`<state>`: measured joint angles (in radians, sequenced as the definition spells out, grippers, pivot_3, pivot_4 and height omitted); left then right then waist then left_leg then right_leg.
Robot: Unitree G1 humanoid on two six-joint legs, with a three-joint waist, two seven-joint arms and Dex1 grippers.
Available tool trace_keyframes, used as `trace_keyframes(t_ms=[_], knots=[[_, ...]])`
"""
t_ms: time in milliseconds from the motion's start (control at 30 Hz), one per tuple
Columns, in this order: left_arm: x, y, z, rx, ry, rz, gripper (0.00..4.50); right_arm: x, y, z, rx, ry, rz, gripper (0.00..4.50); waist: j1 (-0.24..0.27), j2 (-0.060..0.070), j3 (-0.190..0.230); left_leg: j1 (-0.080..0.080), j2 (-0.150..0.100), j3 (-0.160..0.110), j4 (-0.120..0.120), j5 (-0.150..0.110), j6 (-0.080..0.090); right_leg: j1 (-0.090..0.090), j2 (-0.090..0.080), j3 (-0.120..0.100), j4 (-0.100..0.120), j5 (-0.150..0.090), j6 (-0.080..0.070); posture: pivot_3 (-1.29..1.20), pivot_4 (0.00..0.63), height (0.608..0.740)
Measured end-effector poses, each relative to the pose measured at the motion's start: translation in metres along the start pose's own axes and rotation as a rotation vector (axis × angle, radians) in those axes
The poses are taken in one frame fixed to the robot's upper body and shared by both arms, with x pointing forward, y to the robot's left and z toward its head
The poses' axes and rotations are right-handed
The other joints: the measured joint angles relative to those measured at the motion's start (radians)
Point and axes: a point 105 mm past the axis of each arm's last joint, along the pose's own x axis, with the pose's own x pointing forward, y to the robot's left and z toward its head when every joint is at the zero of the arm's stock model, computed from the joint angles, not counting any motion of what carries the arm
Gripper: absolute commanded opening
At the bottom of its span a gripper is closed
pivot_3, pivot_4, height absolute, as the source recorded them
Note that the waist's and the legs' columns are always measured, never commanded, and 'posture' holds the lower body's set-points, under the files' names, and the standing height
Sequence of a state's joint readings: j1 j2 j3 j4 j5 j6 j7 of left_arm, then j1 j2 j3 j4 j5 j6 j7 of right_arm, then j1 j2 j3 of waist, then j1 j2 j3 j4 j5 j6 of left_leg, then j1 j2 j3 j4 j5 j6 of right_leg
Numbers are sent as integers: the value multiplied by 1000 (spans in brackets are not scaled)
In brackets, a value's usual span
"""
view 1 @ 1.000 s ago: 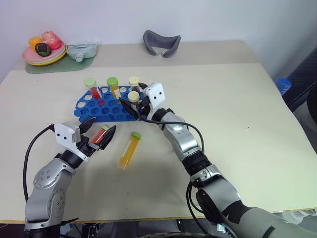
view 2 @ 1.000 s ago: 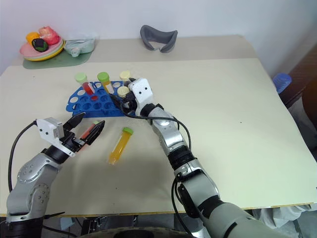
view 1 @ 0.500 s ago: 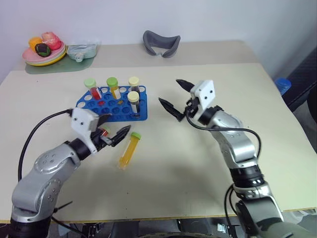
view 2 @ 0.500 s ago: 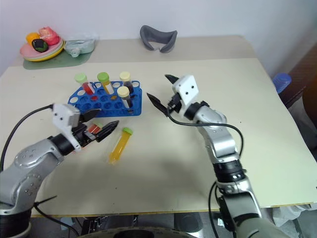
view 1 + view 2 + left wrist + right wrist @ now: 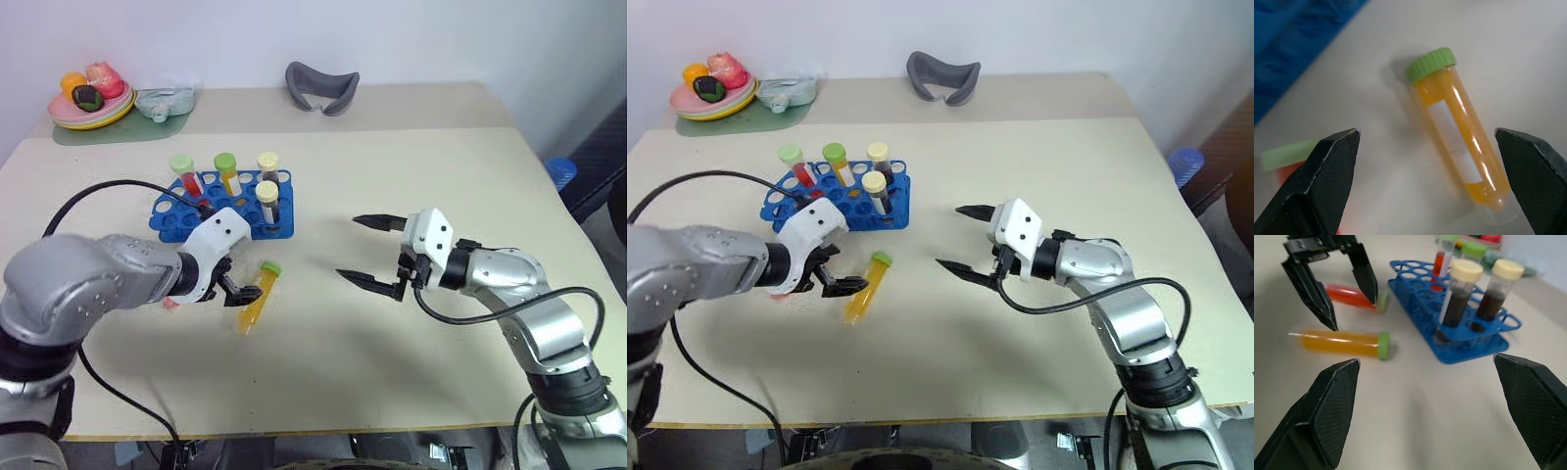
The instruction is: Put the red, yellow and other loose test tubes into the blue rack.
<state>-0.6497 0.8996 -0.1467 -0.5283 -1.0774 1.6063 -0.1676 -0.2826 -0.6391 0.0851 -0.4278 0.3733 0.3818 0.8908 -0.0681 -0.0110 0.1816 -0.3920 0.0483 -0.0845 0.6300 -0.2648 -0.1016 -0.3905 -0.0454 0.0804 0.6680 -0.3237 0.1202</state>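
Beige table point(image 5: 411, 176) is stretching out under me. I am holding both grippers wide apart and empty: my right gripper point(image 5: 377, 253) is hanging well to the right of the blue rack point(image 5: 223, 208), my left gripper point(image 5: 227, 284) is poised just in front of it, over the two loose tubes. I am lining up on the yellow tube point(image 5: 1459, 129), lying beside the red tube point(image 5: 1352, 295); next I judge I must lower and close. Four tubes are standing in the rack.

Two loose tubes point(image 5: 1342, 342) lie on the table point(image 5: 411, 176) before the rack point(image 5: 225, 211), left of my right gripper point(image 5: 377, 253).
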Motion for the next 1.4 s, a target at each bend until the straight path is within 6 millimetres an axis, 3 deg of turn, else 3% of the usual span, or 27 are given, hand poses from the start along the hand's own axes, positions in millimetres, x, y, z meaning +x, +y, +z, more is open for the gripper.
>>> trace_keyframes(t_ms=[167,500,667,1233,1333,1400], knots=[[14,3,-10,-69,78,20,4500,0,6,3,13,-6,20,4478,3,-1,0,0,0,0,1,0,0,0,0,0,0,0,0,0,150,740],[24,-4,-8,-142,110,67,4500,0,15,5,42,-1,51,4478,23,-1,1,0,0,0,1,0,0,0,-1,0,0,0,0,0,150,740],[24,-4,-15,-241,142,137,4500,1,17,3,56,8,60,4478,27,-1,1,0,0,0,1,0,-1,0,-1,0,-1,0,0,0,150,740],[31,13,-10,-356,126,305,4500,2,18,6,57,-7,61,4478,27,0,0,1,-1,1,2,2,-4,2,-1,0,0,0,0,0,150,740],[33,12,-8,-361,122,310,3663,3,20,7,56,-7,64,4500,27,0,0,1,-1,1,2,2,-4,2,-1,0,0,0,0,0,150,740],[34,10,-7,-369,115,299,2753,3,20,6,57,-7,65,4500,26,0,0,1,-1,1,2,2,-4,2,-1,0,0,0,0,0,150,740]])
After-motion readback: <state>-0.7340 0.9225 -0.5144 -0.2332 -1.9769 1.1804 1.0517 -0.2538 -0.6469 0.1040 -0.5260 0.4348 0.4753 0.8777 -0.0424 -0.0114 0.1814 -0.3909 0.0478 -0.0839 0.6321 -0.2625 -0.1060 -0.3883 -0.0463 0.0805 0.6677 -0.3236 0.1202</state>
